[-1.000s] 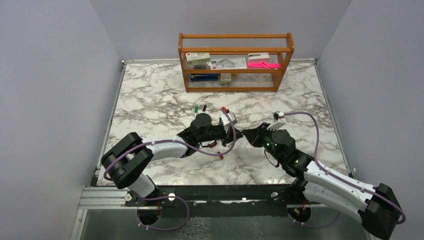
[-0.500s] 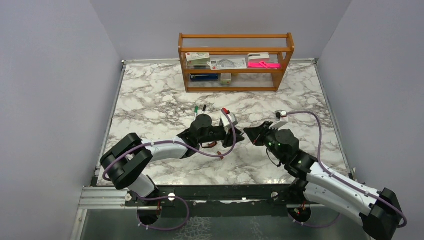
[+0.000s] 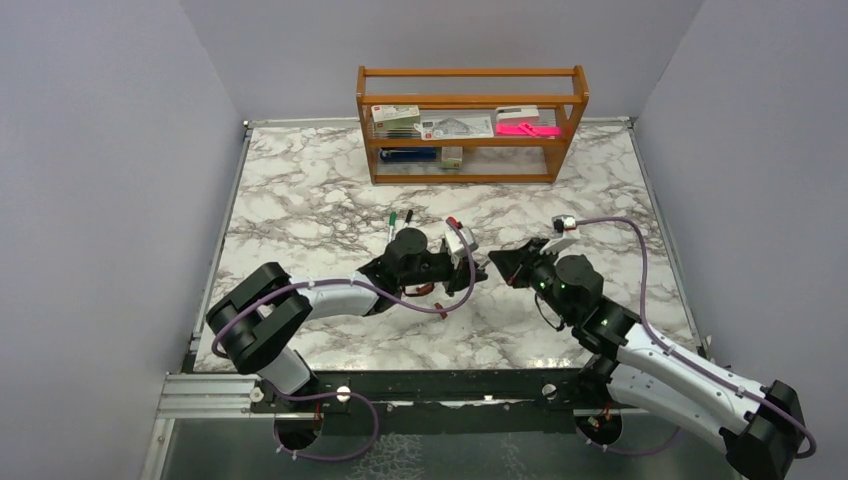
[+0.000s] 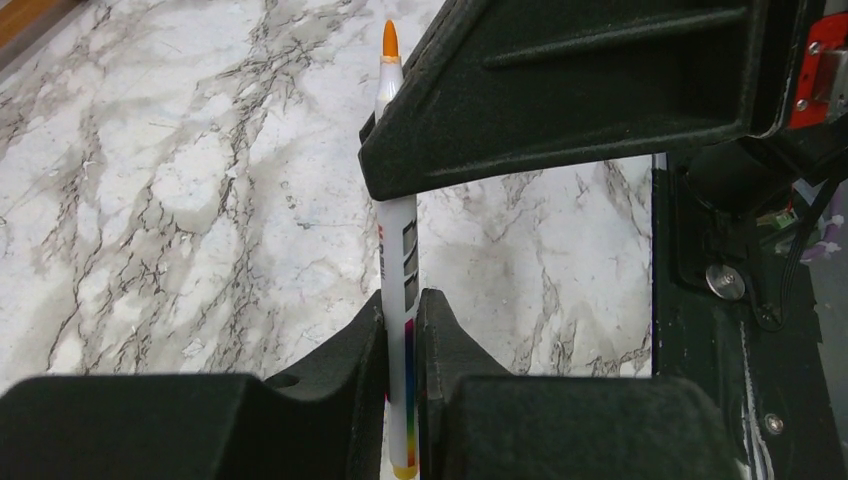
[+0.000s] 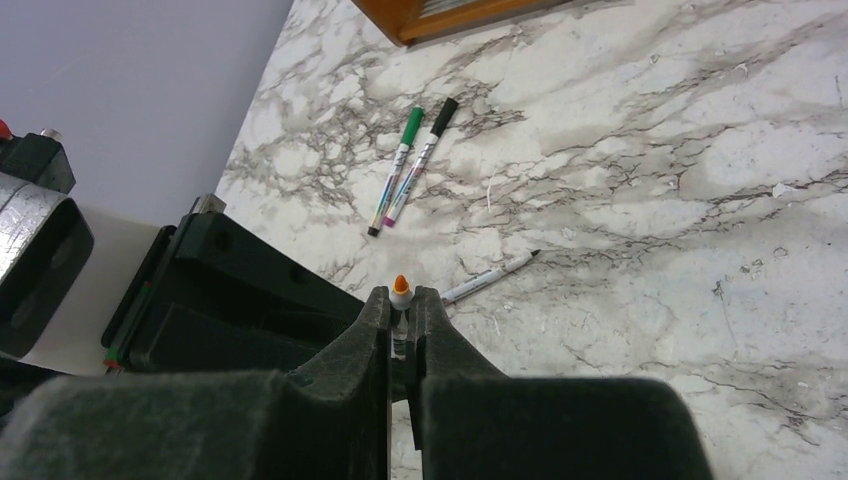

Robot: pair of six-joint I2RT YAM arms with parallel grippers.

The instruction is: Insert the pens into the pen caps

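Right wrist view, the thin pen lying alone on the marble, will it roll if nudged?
The lone pen looks round and slim, so it would likely roll sideways on the flat marble table. It looks straight and rigid, probably light, so a push near one end may spin it.

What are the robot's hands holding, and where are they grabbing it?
One orange-tipped pen, shared. The left gripper pinches its barrel near the back end; the right gripper pinches it just under the tip.
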